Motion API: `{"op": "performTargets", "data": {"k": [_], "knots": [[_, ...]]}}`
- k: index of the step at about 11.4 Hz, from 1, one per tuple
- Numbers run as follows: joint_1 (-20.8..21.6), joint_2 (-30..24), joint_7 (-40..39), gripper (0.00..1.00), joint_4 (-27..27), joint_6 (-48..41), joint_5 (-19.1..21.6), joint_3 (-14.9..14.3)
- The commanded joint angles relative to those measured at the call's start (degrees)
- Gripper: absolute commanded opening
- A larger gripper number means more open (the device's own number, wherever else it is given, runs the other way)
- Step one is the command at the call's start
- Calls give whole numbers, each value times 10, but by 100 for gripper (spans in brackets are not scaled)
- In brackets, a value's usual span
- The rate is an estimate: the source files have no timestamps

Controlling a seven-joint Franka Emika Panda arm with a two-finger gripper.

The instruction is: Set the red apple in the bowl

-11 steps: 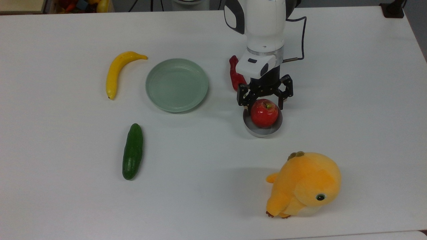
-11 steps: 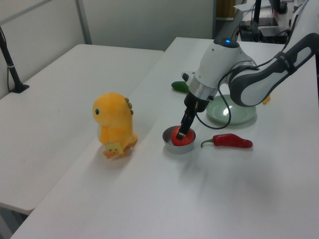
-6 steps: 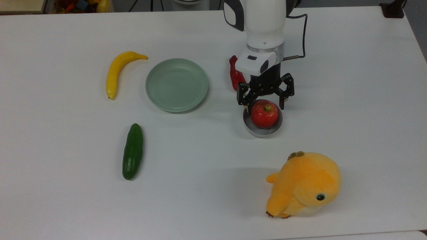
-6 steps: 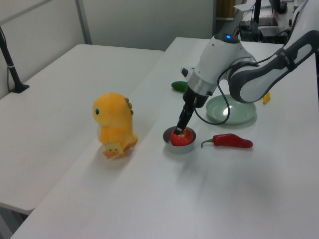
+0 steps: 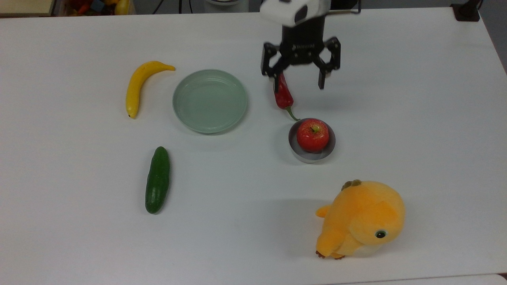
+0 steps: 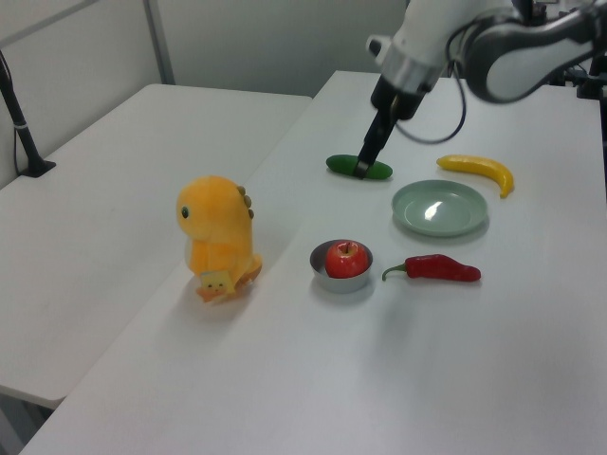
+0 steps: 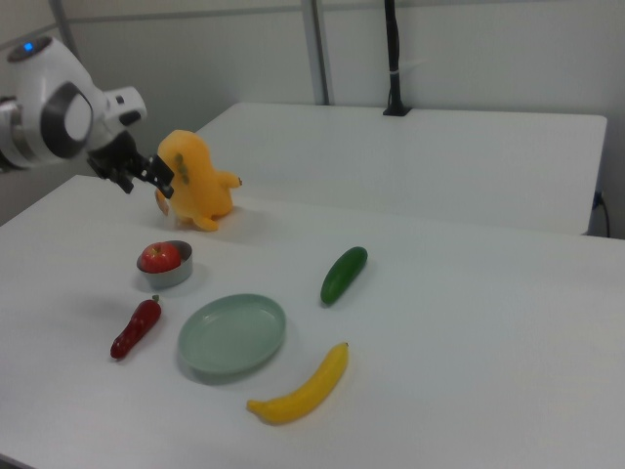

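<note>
The red apple [image 5: 313,135] sits inside the small grey bowl [image 5: 313,158], its stem dimple facing up; the left view also has the apple [image 6: 347,258] in the bowl [image 6: 341,282], and the right view has the apple [image 7: 161,257] in the bowl [image 7: 178,277]. My gripper [image 5: 298,81] is open and holds nothing. It hangs well above the table, apart from the bowl, toward the top view's upper edge over the chili's far end. In the left view the gripper [image 6: 365,166] hangs high in front of the cucumber; in the right view the gripper [image 7: 146,184] is up beside the plush toy.
A dark-red chili pepper [image 5: 283,93] lies just beyond the bowl. A pale green plate [image 5: 210,101], a banana [image 5: 138,87] and a cucumber [image 5: 157,180] lie on the top view's left. An orange plush toy [image 5: 362,219] stands near the table's front edge.
My gripper has lifted off the apple and drawn back from the bowl toward the top view's upper edge, still open. The apple stays in the bowl.
</note>
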Motion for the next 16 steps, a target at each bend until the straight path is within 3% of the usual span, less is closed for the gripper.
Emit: {"op": "performTargets", "data": {"k": [1, 3, 6, 7, 9, 13, 16], "knots": [[-13, -91, 3, 100, -6, -134, 3, -11], [-30, -98, 5, 100, 38, -254, 6, -13], [-49, -120, 6, 100, 45, -344, 13, -30], [-49, -123, 5, 100, 45, -358, 21, -48], [-47, -124, -8, 100, 45, -353, 77, -79], [-41, -102, -158, 100, 46, -350, 109, -89], [-41, -96, -184, 100, 45, -342, 102, -90]]}}
